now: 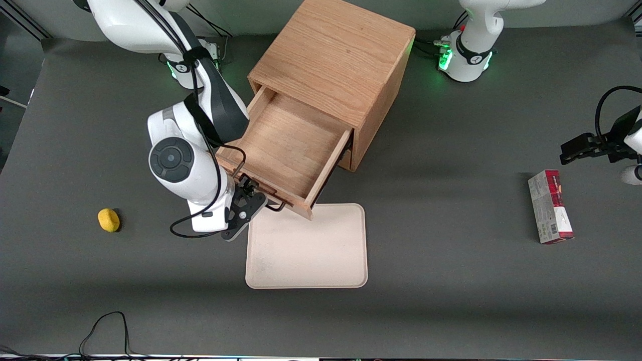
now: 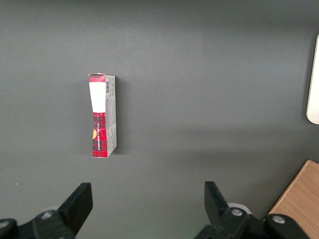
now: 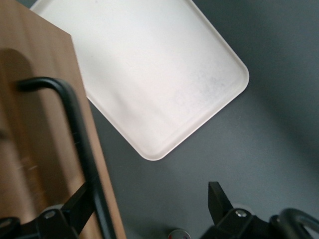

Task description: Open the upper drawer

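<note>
Hanging at the black handle [image 3: 75, 144] of the upper drawer [image 1: 286, 150], tool [image 1: 251, 198] with fingers [image 3: 222, 199] spread wide, one touching the bar, gripping nothing. Pulled far out of the oak cabinet [image 1: 336, 55], drawer bare inside, front panel right by the tool. Just below the tool, pale tray [image 1: 311, 250] on the gray table [image 1: 451, 281]. Yellow lump [image 1: 109, 220] well apart.

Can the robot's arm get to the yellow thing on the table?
Probably yes. The gripper sits at the upper drawer handle with its fingers open, and only bare table lies between it and the yellow thing.
</note>
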Robot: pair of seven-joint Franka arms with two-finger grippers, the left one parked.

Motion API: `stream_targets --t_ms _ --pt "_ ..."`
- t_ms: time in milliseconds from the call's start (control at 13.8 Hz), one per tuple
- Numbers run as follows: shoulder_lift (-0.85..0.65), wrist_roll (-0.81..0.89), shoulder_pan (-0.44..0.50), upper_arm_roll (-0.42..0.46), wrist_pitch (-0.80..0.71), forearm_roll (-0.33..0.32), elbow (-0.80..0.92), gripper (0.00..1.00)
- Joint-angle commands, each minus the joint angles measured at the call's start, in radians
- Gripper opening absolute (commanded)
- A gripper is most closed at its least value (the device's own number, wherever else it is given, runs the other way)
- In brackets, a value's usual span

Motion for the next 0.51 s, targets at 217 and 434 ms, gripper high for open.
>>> stream_targets --t_ms 217,434 --pt "-0.012 -0.001 -0.014 0.001 -0.179 -0.016 0.194 1.00" --pt "-0.075 0.092 -0.013 -0.032 -0.208 -0.015 0.198 1.00"
